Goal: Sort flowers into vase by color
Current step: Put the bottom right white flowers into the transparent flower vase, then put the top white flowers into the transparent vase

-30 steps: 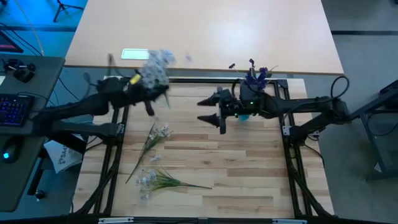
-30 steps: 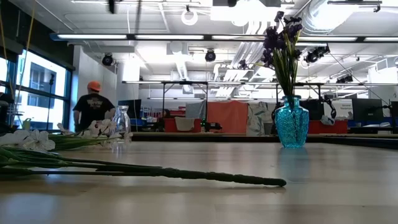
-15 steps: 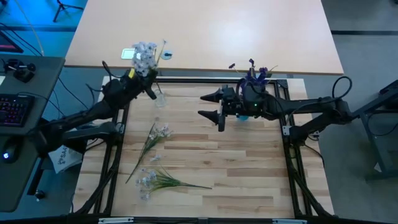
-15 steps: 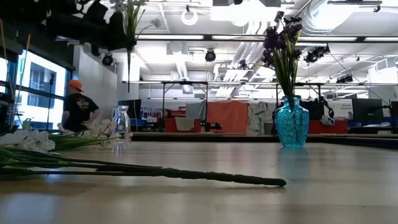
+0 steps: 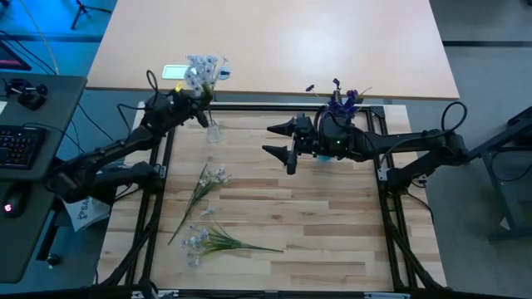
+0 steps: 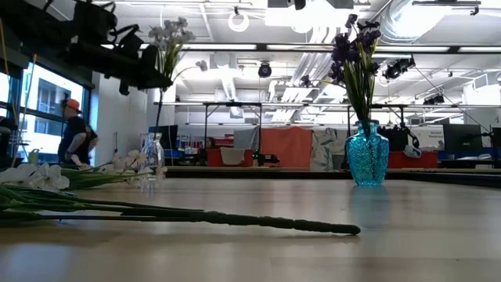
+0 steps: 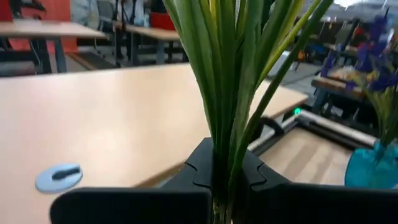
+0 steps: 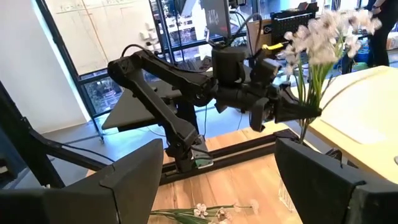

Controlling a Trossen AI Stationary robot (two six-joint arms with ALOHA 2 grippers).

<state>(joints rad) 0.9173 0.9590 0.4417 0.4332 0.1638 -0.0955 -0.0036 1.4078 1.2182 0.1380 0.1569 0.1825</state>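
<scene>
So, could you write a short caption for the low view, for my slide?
Left gripper holds a pale sprig upright above the clear vase; purple flowers stand in the blue vase.

You see two dark arms made of long black links with round joints. Thin black cables loop along them. The left pincer (image 5: 199, 116) and the right pincer (image 5: 283, 148) have black, pointed fingers.

wooden table (image 5: 324, 224), two pale sprigs (image 5: 204, 184), vases (image 5: 214, 132)
</scene>
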